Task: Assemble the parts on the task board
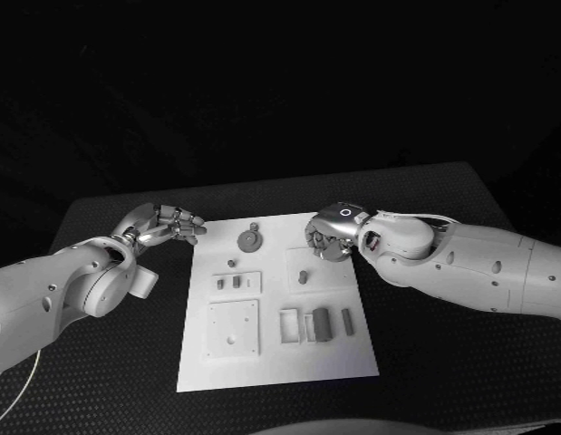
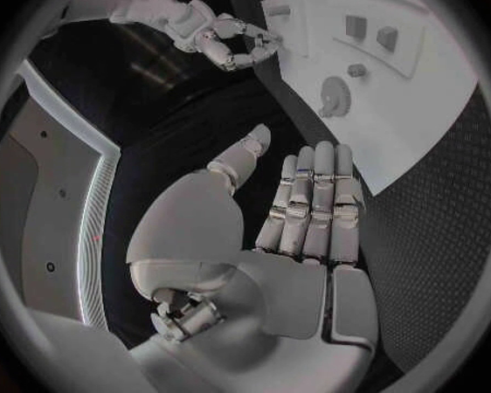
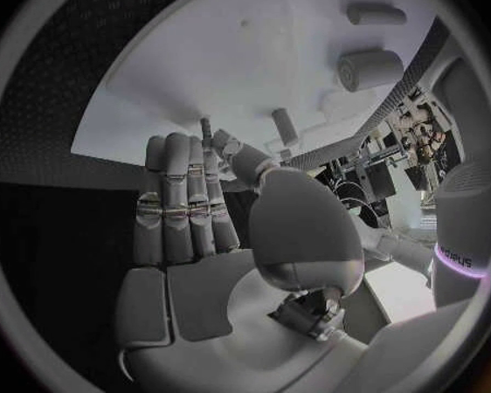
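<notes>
Left hand (image 1: pixel 162 225) hovers beside the task board (image 1: pixel 275 362), fingers (image 2: pixel 311 203) extended, empty. Right hand (image 1: pixel 333 232) pinches a thin pin (image 3: pixel 206 134) above the board.

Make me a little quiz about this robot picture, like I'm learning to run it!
1. Fill in the gap: the left robot hand has its fingers stretched out and holds ____.
2. True or false: the task board is black.
3. Pick one: which one is above the task board? A) the left robot hand B) the right robot hand

Key: 1 nothing; 2 false, it is white; 3 B.
</notes>
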Controlling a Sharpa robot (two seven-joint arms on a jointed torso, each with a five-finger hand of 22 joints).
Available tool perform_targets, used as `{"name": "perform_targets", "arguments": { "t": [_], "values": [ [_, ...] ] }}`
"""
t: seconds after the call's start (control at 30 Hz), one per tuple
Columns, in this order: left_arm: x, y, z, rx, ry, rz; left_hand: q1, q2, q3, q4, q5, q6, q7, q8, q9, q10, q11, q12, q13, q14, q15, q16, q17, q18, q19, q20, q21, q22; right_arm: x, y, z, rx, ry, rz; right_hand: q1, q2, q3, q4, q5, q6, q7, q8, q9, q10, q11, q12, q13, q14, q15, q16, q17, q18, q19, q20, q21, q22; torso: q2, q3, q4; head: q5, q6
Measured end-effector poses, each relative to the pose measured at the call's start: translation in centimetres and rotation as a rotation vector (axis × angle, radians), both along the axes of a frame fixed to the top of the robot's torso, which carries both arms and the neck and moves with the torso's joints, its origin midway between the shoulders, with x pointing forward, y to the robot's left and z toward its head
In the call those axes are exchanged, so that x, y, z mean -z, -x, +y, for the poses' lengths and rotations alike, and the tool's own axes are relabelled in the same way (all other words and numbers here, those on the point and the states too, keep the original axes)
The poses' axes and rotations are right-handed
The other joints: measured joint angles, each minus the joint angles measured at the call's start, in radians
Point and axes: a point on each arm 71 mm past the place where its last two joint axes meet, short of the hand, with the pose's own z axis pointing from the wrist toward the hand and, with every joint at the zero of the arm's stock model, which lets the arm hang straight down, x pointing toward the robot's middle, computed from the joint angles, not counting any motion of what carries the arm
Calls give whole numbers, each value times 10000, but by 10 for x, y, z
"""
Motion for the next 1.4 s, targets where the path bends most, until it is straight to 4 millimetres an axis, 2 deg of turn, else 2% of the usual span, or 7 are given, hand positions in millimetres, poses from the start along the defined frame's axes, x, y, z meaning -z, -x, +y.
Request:
{"name": "perform_targets", "arguments": {
  "t": [0.43,0.67,0.77,0.9,1.03,1.27,1.4],
  "values": [
    [2,-1,3,-63,-37,24,0,0,0,0,0,0,0,0,1,0,0,0,1,0,0,0,12,0,0,0,0,-13,-20,0,4,-35,-595,-72,-1,-1,0,0,-2,-1,1,-1,0,33,-34,-10,-16,54,3,0,9,-1,38,-38,0,-1,5,1,5,40,40],
    [3,-1,1,-48,-38,34,0,0,0,0,0,0,0,0,0,1,0,0,1,0,0,0,19,0,0,0,0,-24,-28,4,11,-113,-1976,460,-2,-2,0,0,-29,-2,1,-2,-3,33,-34,-11,-19,61,6,0,20,-1,38,-38,0,-1,12,0,-6,186,89],
    [3,-2,0,-49,-42,42,0,0,0,0,0,0,0,0,-5,1,-1,0,0,0,0,0,18,0,0,0,0,-24,-29,4,16,-86,-2851,905,-2,-2,0,0,-30,-2,2,-2,-2,33,-35,-11,-18,62,7,0,20,-2,38,-38,0,-1,8,-13,-3,323,107],
    [4,-3,3,-120,-81,46,0,0,-28,-28,0,0,0,0,-8,1,-1,0,-8,0,0,-39,29,0,0,-1,0,-33,-29,5,27,-79,-3952,1611,-3,-2,0,0,-30,-3,2,-3,3,32,-35,-15,-18,63,9,0,24,-2,37,-38,0,-1,-3,-19,5,552,131],
    [5,-6,6,-239,-149,24,0,0,-28,-28,0,0,0,0,-8,0,0,0,-8,0,0,-39,28,0,-1,-1,0,-33,-28,3,38,-150,-4860,2311,-8,3,0,0,-30,-26,25,-5,7,32,-34,-76,-18,64,11,0,32,-3,37,-37,0,-1,-7,-40,12,791,150],
    [5,-10,8,-361,-198,-18,-37,36,-28,-28,0,0,0,0,-8,1,0,0,-7,0,0,-39,38,0,0,-1,0,-42,-19,6,59,-345,-6225,3693,-71,63,0,0,-31,-43,41,-9,8,10,-13,-115,-17,36,-11,-1,43,-3,37,-37,0,-1,-7,-126,37,1235,161],
    [3,-11,9,-391,-200,-58,-36,36,-28,-28,0,0,0,0,-8,1,-1,0,-7,0,0,-39,48,0,-1,-1,0,-42,-11,10,69,-476,-6553,4203,-69,65,0,0,-31,-71,67,-9,8,-7,4,-116,-17,30,-8,-1,54,-2,37,-37,0,-1,-34,-204,63,1537,113]
  ]
}}
